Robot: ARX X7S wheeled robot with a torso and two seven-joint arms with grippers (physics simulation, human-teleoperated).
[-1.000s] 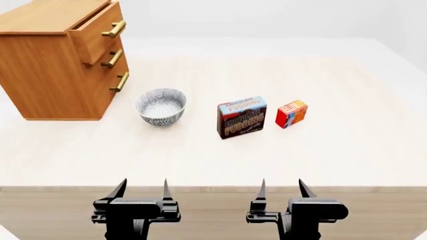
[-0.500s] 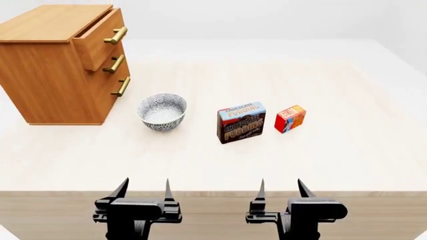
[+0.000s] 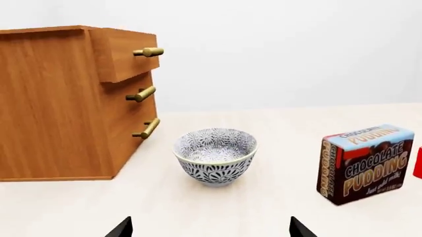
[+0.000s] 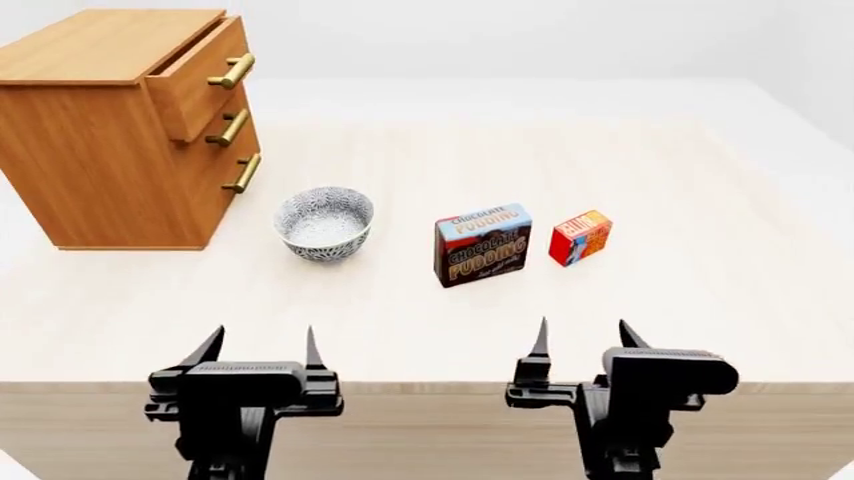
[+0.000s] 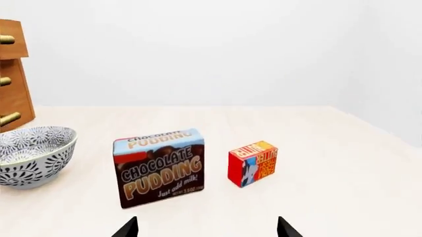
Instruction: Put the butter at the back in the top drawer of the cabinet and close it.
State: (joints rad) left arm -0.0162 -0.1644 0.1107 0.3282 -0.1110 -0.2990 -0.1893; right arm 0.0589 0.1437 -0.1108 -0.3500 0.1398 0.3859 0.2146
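Presently, head view: the butter (image 4: 582, 237), 1 small red-orange carton, stands mid-table, right of the Chocolate Pudding box (image 4: 482, 244) and well ahead of the right gripper (image 4: 582, 340), jaws spread, empty. Left gripper (image 4: 258, 349) likewise spread, at the near edge. Top drawer (image 4: 200, 72) of the cabinet (image 4: 94, 150) slightly ajar at the far-left corner.

Left wrist view: patterned bowl (image 3: 215, 155) beside the cabinet.

Right wrist view: butter likely light, rigid; best pinched across its 2 flat sides.

Two black claws (image 4: 260, 345), pointed fingertips (image 4: 541, 336)
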